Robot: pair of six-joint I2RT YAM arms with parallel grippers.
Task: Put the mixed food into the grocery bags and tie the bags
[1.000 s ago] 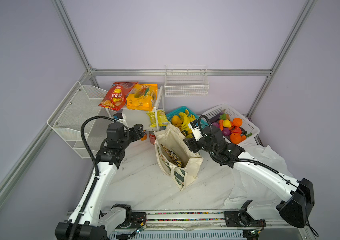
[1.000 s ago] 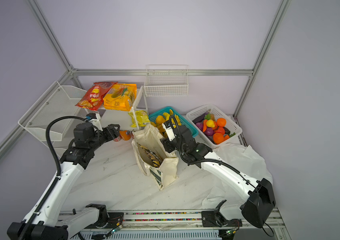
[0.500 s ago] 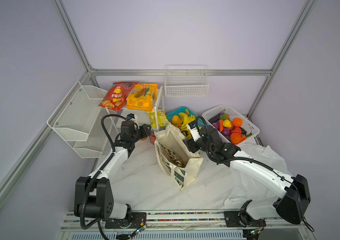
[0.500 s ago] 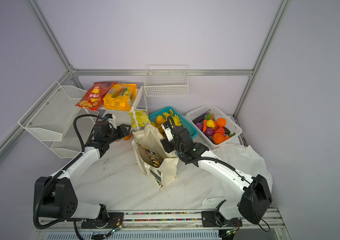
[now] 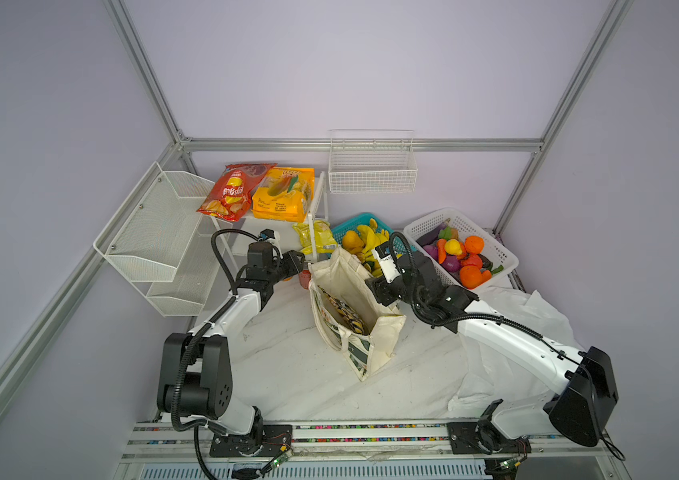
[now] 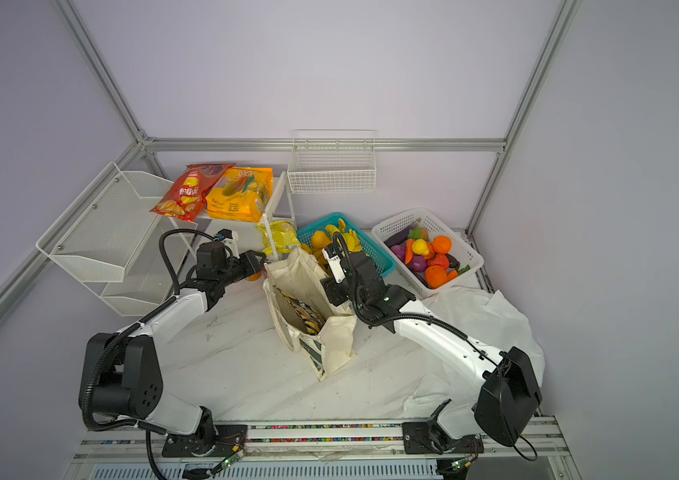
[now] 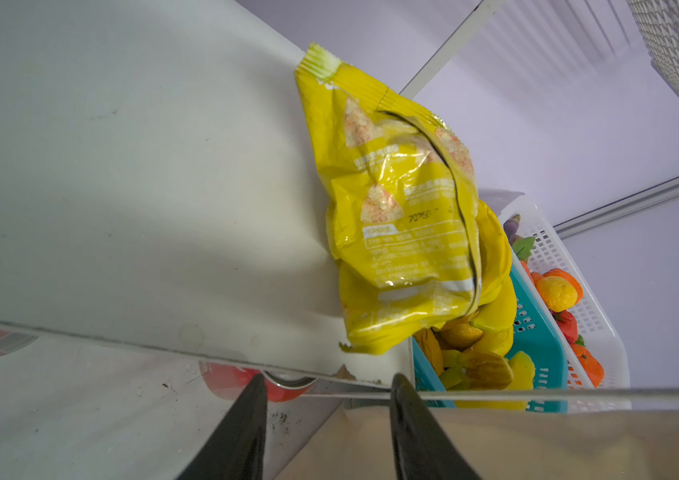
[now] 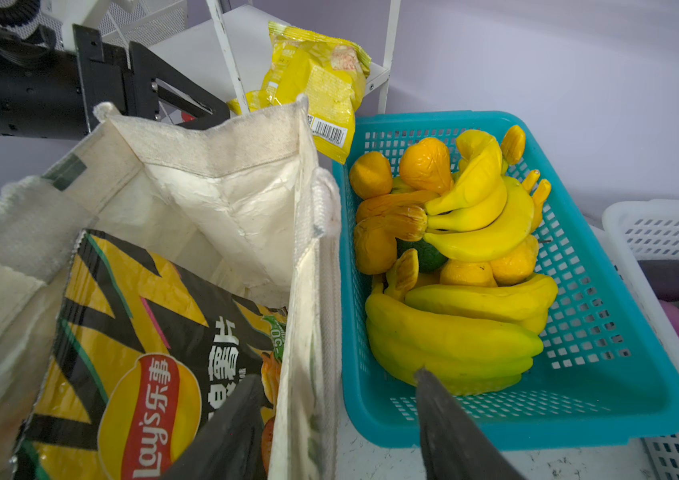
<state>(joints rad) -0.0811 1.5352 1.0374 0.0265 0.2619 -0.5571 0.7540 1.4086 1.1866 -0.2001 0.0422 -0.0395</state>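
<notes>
The canvas tote [image 5: 383,336] is cream woven cloth, matt and coarse, with a crinkled, paper-like lining. Inside it, the black chip bag [image 8: 142,332] is glossy printed film. The small yellow snack packet [image 7: 404,216] is shiny, creased film too. The bananas [image 8: 454,340] look like smooth, faintly glossy plastic. The teal basket [image 8: 578,395] and white basket [image 5: 491,245], 2 in all, are perforated hard plastic. The carrier bag [image 5: 545,303] is thin, crinkly white film lying on the matt, marble-look table [image 5: 287,374].
</notes>
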